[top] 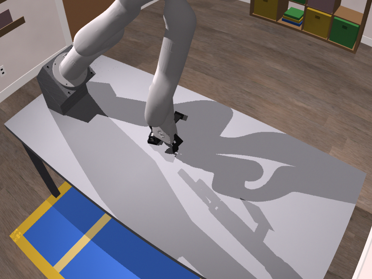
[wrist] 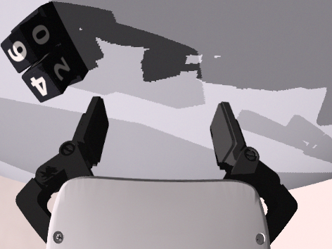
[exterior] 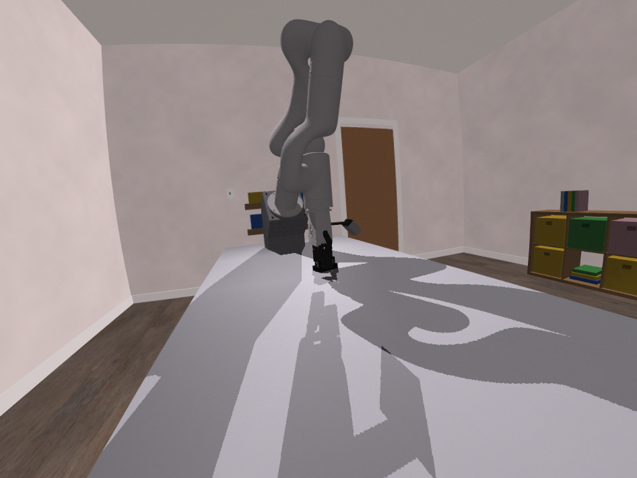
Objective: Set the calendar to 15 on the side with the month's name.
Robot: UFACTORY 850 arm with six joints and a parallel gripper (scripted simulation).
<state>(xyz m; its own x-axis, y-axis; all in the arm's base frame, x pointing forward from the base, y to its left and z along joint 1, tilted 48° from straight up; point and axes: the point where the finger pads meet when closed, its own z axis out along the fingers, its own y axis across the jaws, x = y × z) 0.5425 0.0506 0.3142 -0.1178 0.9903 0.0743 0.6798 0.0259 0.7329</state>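
Note:
Two black calendar cubes (wrist: 44,54) sit touching each other on the grey table, at the upper left of the wrist view. One (wrist: 30,43) shows a 9 or 6 and a 0. The other (wrist: 49,76) shows a 4 and a 2. In the top view they are a small black block (top: 154,140) with a 5 facing the camera, partly hidden by the wrist. My gripper (wrist: 160,112) is open and empty. It hangs low over bare table, just to the right of the cubes, and also shows in the top and exterior views (top: 175,147) (exterior: 324,264). I cannot make out a tray or month name.
The arm's base block (top: 61,90) stands at the table's far left corner. A blue and yellow mat (top: 75,237) lies on the floor by the near edge. A shelf with coloured boxes (top: 312,21) stands far off.

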